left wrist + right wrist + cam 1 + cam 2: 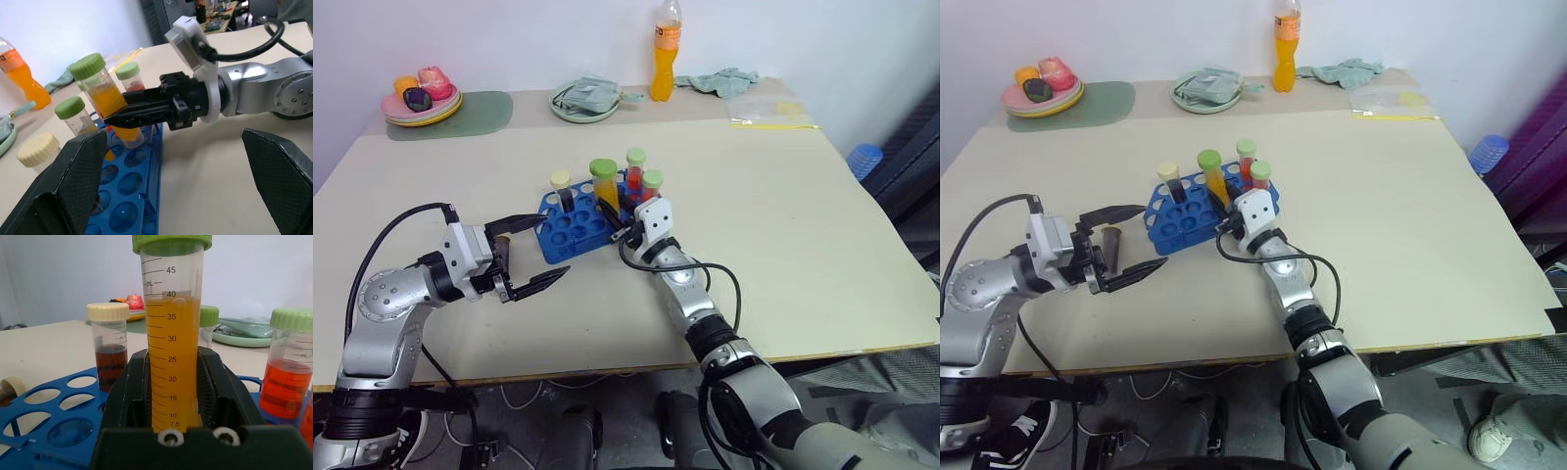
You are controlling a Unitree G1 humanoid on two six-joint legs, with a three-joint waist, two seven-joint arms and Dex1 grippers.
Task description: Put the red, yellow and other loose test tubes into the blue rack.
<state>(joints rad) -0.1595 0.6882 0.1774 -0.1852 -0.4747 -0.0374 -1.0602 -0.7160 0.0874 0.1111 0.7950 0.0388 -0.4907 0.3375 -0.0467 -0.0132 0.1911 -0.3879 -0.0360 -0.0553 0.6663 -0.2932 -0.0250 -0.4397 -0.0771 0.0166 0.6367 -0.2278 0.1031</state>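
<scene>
A broad beige tabletop [783, 245] fills most of the room, pushed up against a plain pale wall [509, 39] and lit evenly with no hard shadows. Along its far edge stand a green mat [475, 113] bearing a pink plate [421, 106] of toy food, a pale green dish [585, 101], an orange drink bottle [666, 54], a crumpled green cloth [720, 80] and a clear plastic bag [766, 113]. Below the near edge lies a grey floor [891, 392] with loose cables [524, 397].
</scene>
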